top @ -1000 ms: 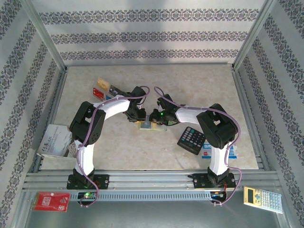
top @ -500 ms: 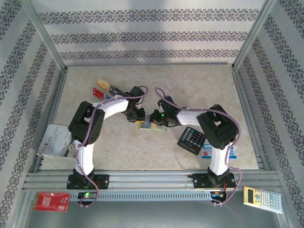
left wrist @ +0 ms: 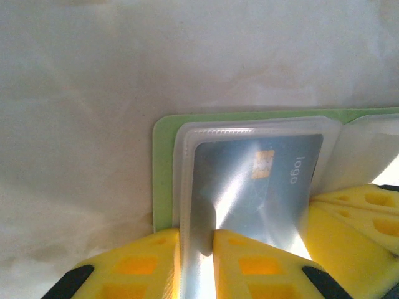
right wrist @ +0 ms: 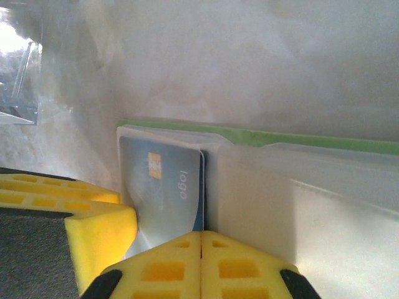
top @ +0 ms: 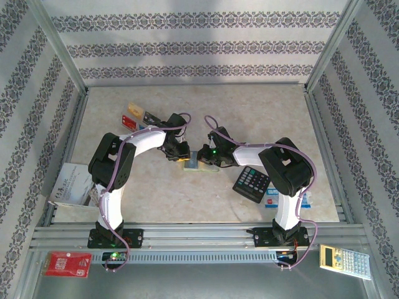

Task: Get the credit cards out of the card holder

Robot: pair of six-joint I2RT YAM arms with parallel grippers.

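- Right jaws: closed completely now, down from a slight gap a second ago, yellow pads (right wrist: pixel 156 268) pressed flush together over the middle of the lime-green folding card holder (left wrist: pixel 163 174) with clear plastic sleeves.
- Impossible to tell from either wrist view: a pinch on the very edge of the grey-blue chip card marked "logo" (left wrist: pixel 249 187), or a closure on nothing just beside it. In the right wrist view, the card's long edge leads straight into the seam between the pads.
- Left jaws: no change over the same second, clamped on the clear sleeve at the card holder's left edge, apparently steadying it.
- Grey-blue card: inside the card holder's end sleeve, not yet drawn out.
- Card holder: open and flat on the pale marbled desk (top: pixel 262 118), beneath both sets of jaws.
- Small flat cards in tan, red and a dark colour (top: pixel 133 108): loose on the desk, well apart from the card holder, beyond its far left.
- Meaning for the task: grasp attempt on the remaining card seemingly just made; next, a straight pull out of the sleeve's open side against the left hold.
- Risk: pads slipping off the thin edge, or dragging the whole card holder along.
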